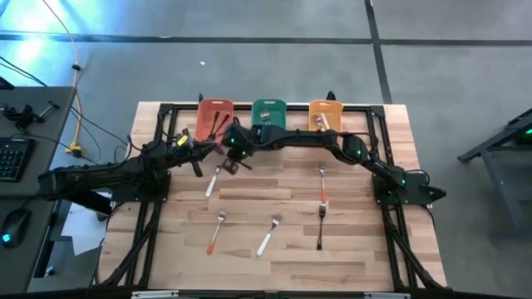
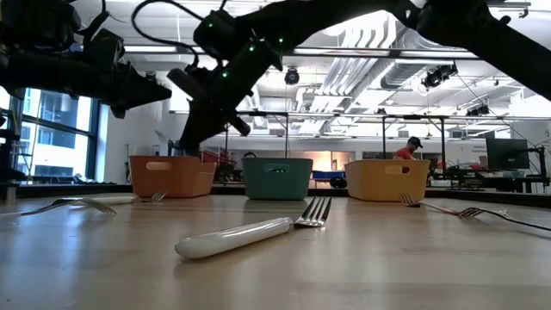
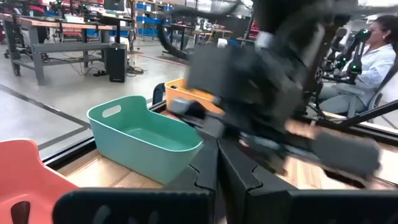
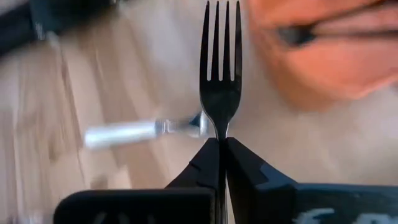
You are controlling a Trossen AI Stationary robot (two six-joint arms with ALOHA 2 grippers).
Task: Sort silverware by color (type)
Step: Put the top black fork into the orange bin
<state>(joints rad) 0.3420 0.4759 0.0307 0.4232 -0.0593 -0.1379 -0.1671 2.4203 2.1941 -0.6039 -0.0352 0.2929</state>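
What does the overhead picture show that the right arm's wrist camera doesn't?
Only the high view shows all three bins, red, green and orange, and five pieces of silverware lying loose on the table. Only the right wrist view shows the right end effector shut on a fork, tines pointing away. Both show a white-handled fork lying on the wood.

The scene is bright and even, lit by ceiling lamps (image 2: 448, 73) and a large window (image 2: 52, 129). The wrist views have strong motion blur, yet the held fork (image 4: 220, 81) is sharp. The nearest white handle (image 2: 232, 238) looks soft.
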